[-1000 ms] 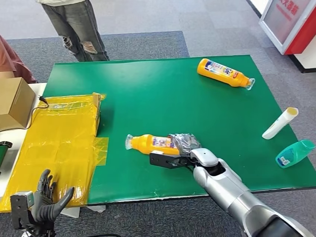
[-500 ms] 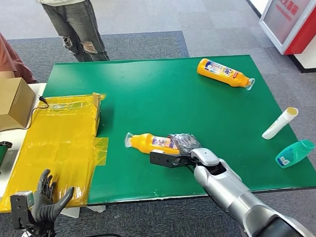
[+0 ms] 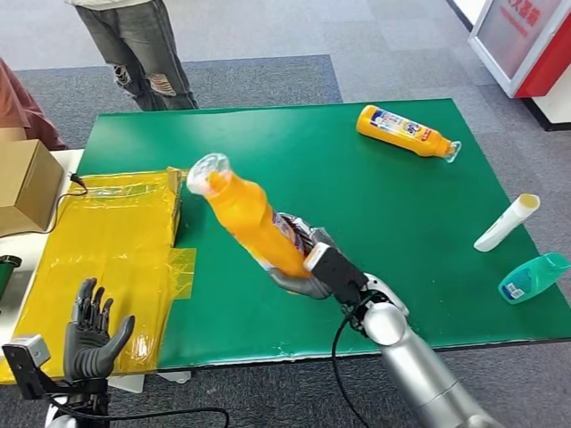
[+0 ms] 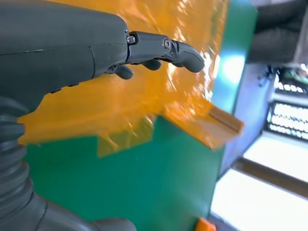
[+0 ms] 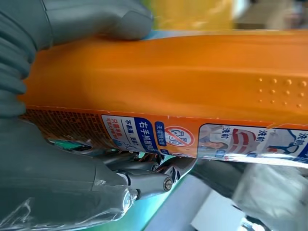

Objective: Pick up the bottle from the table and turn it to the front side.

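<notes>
1. The orange bottle point(image 3: 251, 217) is held tilted above the bench point(image 3: 350, 169), gripped at its base end by the right robot hand point(image 3: 306, 267).
2. A slip is judged possible, since the long body overhangs the grip.
3. The left robot hand point(image 3: 91, 337) is spread and holds nothing.

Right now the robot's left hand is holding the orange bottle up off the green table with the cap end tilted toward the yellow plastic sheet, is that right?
Not quite: the right hand holds the orange bottle, not the left. The head view shows it lifted off the green table, cap end tilted toward the yellow plastic sheet. The left hand is open and holds nothing.
</notes>
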Controlling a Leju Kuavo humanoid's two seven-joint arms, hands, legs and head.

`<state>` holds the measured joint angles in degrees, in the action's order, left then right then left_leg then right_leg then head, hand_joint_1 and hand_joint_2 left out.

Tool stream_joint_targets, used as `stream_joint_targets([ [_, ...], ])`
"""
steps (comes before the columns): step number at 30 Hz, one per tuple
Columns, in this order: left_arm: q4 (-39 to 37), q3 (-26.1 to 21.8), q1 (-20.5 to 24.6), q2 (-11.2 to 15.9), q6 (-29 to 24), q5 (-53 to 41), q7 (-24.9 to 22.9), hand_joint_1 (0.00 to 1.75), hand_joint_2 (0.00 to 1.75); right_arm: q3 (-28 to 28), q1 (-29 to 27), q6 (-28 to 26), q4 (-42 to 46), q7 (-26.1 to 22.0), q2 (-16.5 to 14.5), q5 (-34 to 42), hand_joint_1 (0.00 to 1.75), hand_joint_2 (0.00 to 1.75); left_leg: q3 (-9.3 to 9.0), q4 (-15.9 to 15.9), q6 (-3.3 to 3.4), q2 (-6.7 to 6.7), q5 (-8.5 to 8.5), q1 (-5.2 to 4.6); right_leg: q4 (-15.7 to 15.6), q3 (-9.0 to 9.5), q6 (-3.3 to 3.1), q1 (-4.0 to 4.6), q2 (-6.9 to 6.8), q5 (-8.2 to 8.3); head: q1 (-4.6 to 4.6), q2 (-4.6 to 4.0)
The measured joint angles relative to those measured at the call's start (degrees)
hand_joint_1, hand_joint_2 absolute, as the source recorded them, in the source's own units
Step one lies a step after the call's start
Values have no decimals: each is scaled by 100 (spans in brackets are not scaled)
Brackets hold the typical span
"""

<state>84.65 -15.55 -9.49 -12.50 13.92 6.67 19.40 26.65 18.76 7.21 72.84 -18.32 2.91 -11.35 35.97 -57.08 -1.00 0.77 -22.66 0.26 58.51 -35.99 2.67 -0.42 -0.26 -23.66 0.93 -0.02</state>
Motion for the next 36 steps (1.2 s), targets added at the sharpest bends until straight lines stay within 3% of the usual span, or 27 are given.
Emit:
stream_joint_targets([
  [9, 290, 1044, 43, 416, -119, 667, 92, 0, 175, -605, -421, 335, 668, -307, -299, 1130, 175, 175, -1, 0, 0, 1, 0, -1, 0, 1, 0, -1, 0, 2, 0, 0],
  [21, 406, 2204, 420, 1052, 1062, 2039, -398, 0, 175, -670, -582, -953, 594, -599, -816, 288, 175, 175, -1, 0, -2, 1, 2, 0, 0, 0, -1, 1, 1, 1, 0, 0],
  [26, 533, 2739, 652, 1277, 1220, 2261, -508, 0, 175, -669, -582, -1440, 384, -674, -912, -126, 175, 175, -1, 0, -1, 1, 2, -2, 0, 1, -1, 0, 1, 2, 1, 0],
  [36, 684, 3447, 1160, 1549, 1105, 2795, -803, 0, 175, -656, -575, -1566, 78, -742, -1022, -367, 175, 175, -1, 0, -2, 1, 2, -1, 0, 0, -2, 1, 1, 2, -1, 0],
])
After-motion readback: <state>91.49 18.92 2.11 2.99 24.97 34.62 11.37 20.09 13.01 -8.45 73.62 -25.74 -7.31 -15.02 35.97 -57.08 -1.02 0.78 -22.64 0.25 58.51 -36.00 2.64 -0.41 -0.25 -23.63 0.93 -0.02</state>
